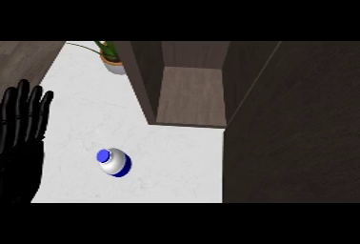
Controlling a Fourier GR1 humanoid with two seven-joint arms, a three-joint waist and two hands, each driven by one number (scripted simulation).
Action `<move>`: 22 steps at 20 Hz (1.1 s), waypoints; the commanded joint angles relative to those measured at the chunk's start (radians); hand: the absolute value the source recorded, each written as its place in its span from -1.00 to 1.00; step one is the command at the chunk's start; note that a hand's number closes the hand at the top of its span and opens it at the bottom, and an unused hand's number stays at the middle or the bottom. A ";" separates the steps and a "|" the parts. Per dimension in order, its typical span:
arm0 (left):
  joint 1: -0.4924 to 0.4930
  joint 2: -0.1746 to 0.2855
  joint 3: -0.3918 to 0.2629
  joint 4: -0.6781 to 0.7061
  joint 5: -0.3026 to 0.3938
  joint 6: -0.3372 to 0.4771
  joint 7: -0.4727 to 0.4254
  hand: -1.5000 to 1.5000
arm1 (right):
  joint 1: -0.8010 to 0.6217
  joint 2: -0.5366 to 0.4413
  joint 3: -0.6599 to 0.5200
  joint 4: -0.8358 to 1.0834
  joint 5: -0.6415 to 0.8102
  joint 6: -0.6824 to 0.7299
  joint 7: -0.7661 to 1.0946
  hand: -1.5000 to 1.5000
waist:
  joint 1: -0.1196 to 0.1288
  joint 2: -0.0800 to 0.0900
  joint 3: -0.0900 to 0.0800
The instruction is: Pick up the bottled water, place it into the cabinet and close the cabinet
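progress 0/3 | bottled water (113,162) stands free on worktop (77,100) | cabinet (191,97) open, bottle not inside | left hand (19,147) flat-open, idle at left edge | right hand unseen

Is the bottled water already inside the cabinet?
No, the bottled water is on the white counter, outside the open cabinet.

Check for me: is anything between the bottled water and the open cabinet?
Nothing visible. Only bare counter lies between the bottled water and the cabinet opening. The potted plant stands further back, beside the cabinet's left wall, off that line. The left robot hand rests open at the view's left edge.
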 commanded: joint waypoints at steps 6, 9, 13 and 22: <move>0.170 0.037 -0.216 -0.192 0.137 -0.223 0.019 -1.00 | 0.141 0.012 0.004 -0.105 0.006 -0.004 0.006 -1.00 | -0.052 0.019 0.030; 0.245 -0.001 -0.312 -0.165 0.268 -0.226 0.191 -1.00 | 0.180 0.039 0.105 -0.136 -0.147 0.070 0.142 -1.00 | -0.053 0.019 0.030; 0.431 0.046 -0.368 -0.379 0.309 -0.224 0.255 -1.00 | 0.307 0.003 0.095 -0.273 -0.208 0.101 0.201 -1.00 | -0.043 0.020 0.030; 0.562 0.090 -0.448 -0.530 0.293 -0.204 0.294 -1.00 | 0.401 -0.051 -0.010 -0.461 -0.376 0.130 0.299 -1.00 | -0.045 0.020 0.030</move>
